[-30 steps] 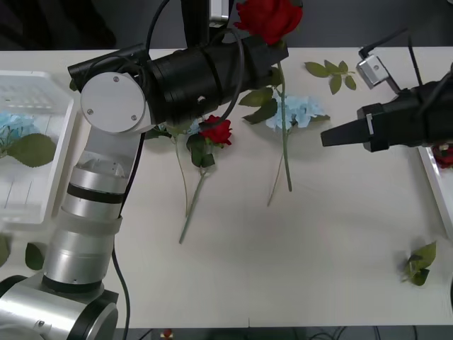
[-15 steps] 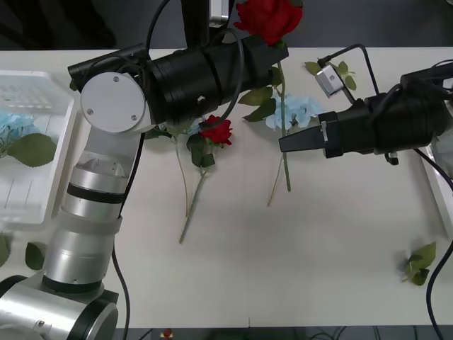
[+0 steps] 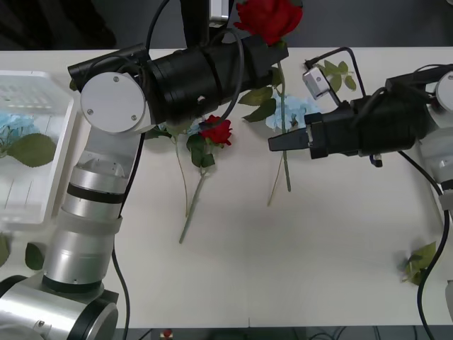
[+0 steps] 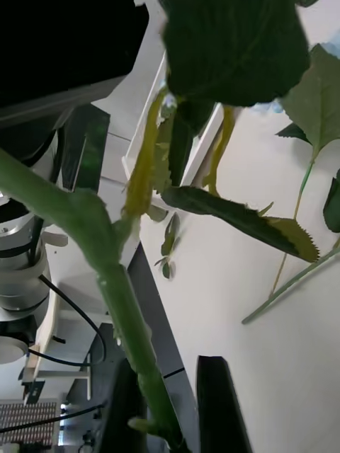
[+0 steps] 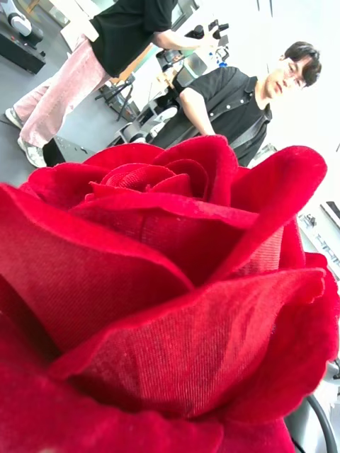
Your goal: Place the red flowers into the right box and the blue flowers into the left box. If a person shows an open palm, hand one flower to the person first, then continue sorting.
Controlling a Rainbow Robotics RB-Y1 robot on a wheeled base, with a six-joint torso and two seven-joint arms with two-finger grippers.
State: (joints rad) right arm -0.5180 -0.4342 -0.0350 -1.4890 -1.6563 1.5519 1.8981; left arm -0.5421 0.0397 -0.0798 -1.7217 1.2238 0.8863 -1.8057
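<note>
Pale and flat, the surface (image 3: 297, 255) is carrying the loose flowers between your two arms, with the left box (image 3: 42, 159) sitting at its left edge and already holding blue blooms.

Your left pincer (image 3: 272, 49) is reaching across the far side of the surface and is closed on a red rose (image 3: 269, 18); the bloom is standing above the wrist and the stem is hanging down toward the surface. In the left wrist view, that bloom (image 5: 163, 297) is sitting directly against the lens.

Your right pincer (image 3: 272, 143) is pointing leftward at that hanging stem. In the right wrist view, the stem (image 4: 106, 276) is running down between the two black fingers (image 4: 216, 403), which are standing narrowly apart around it; whether they are pressing on it cannot be told.

Note the key relation: the stem's long axis is running near-vertical and crossing the right pincer's line of approach, so the right arm is the nearer taker.

A second red rose (image 3: 216, 131) and a blue flower (image 3: 297, 113) are lying just beside the pincer tip on the surface.
</note>
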